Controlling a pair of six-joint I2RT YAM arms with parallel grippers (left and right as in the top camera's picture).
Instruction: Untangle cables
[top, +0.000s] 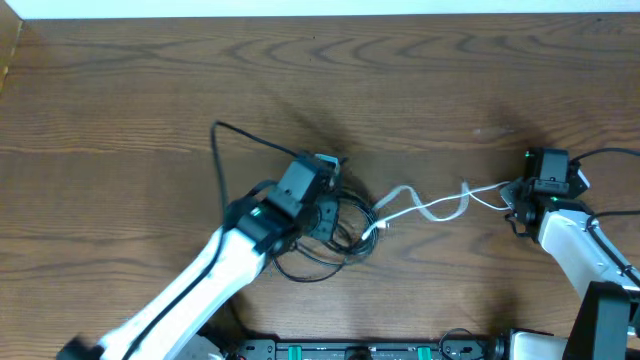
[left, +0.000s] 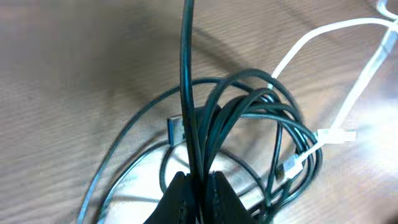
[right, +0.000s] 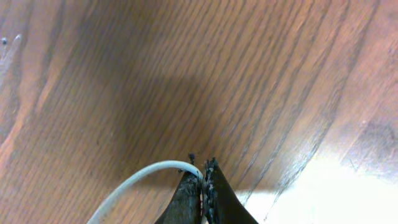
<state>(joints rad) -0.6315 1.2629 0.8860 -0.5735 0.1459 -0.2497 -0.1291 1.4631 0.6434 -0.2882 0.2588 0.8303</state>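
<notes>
Black cable loops (left: 249, 109) lie tangled on the wooden table (top: 150, 80) under the left gripper (left: 200, 182), which is pressed together on several strands. The right gripper (right: 203, 176) pinches the white cable (right: 140, 177) partway along, well apart from the knot. Both cords look light, limp and slick; a hold close to a plug would likely slip less.

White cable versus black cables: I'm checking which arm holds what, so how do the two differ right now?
The white cable runs out in loose waves; the black cables sit coiled in a tangled loop. The right gripper pinches the white cable; the left gripper pinches the black cables. Both are thin and flexible, and the white cable's ends reach into the black coil.
</notes>
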